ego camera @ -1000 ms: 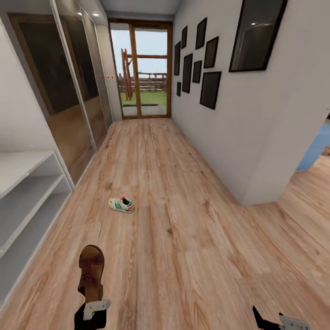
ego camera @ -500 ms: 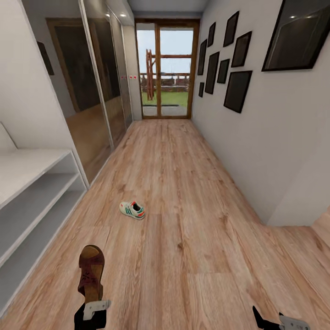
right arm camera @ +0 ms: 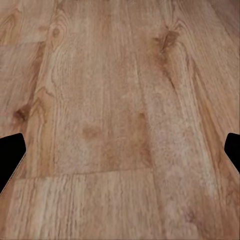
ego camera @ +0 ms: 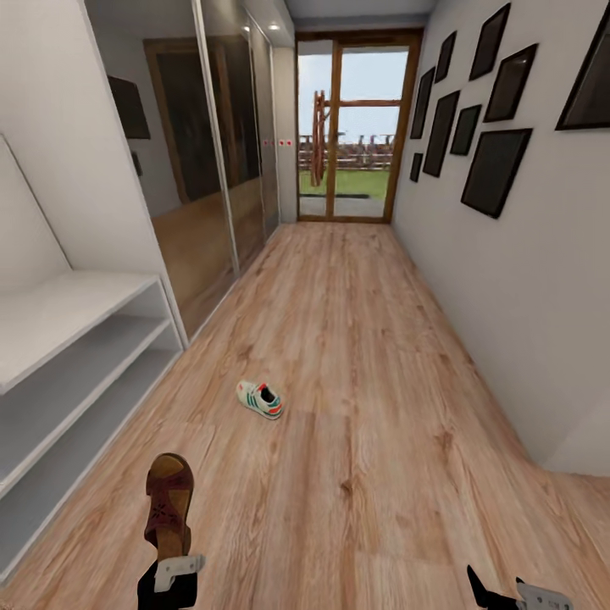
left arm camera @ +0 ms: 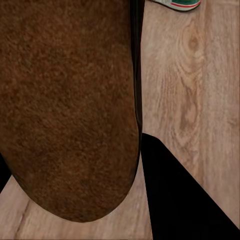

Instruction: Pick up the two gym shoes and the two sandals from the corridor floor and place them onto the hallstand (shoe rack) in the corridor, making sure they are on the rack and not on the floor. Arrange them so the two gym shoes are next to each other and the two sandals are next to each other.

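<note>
Transport is the step I am judging to be in hand: I am carrying 1 dark brown leather open sandal with a tan sole [ego camera: 169,505] in the left gripper [ego camera: 174,566], jaws clamped on its heel end, toe pointing forward and well clear of the light brown wood-plank corridor floor [ego camera: 356,356]. I am holding it out ahead of the trunk, presumably so the pale grey hallstand with 2 long open shelves and a slanted back panel [ego camera: 68,356], standing just to my left, can receive it without a regrip. In the left wrist view the sandal's brown underside [left arm camera: 67,105] is lying against 1 dark finger [left arm camera: 175,195].

I am keeping the left arm low and tucked near the base, wrist pointing forward. I am holding the right gripper [ego camera: 518,596] low on the opposite side; in the right wrist view its fingertips [right arm camera: 10,152] are standing wide apart over bare planks, gripping nothing.

1 cream-white lace-up gym shoe with green stripes and a red-orange heel patch [ego camera: 260,399] is lying on the floor ahead, near the hallstand's far end, not yet collected.
</note>
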